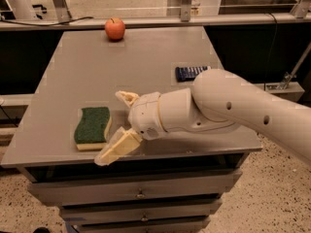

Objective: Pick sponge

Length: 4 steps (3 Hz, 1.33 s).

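Note:
The sponge point(92, 126) lies flat near the front left of the grey table point(146, 62), dark green top up, pale yellow foam showing along its front edge. My gripper point(115, 126) hangs just to the right of the sponge, above the table's front edge. It is open: one cream finger point(127, 98) points back and left, the other point(115, 148) points forward and left over the front edge. The sponge is outside the jaws, not touched.
A red apple point(115, 28) sits at the table's far edge. A dark blue wrapped bar point(189, 73) lies on the right, partly hidden behind my arm point(233, 106). Drawers point(141, 194) are below the tabletop. Metal frames stand behind.

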Available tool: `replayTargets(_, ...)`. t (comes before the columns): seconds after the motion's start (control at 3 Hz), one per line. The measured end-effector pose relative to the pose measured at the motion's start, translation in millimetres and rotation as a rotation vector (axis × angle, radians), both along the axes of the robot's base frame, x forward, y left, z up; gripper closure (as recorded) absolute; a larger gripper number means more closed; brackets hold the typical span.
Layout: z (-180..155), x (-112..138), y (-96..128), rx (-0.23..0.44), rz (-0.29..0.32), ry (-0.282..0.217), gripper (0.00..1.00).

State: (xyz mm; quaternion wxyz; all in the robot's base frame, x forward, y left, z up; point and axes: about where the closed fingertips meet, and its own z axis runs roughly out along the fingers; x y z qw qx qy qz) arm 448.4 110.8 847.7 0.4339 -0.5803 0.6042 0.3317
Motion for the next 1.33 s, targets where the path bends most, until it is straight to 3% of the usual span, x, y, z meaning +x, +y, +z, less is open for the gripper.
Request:
replayTargets(0.33, 1, 10, 4, 0.019, -0.051, -0.012, 0.17)
replayTargets(1.0, -21, 8, 11, 0.055, -0.164, 0.084, 0.64)
replayTargets(1.33, -22, 8, 10, 0.055, -0.170, 0.087, 0.86)
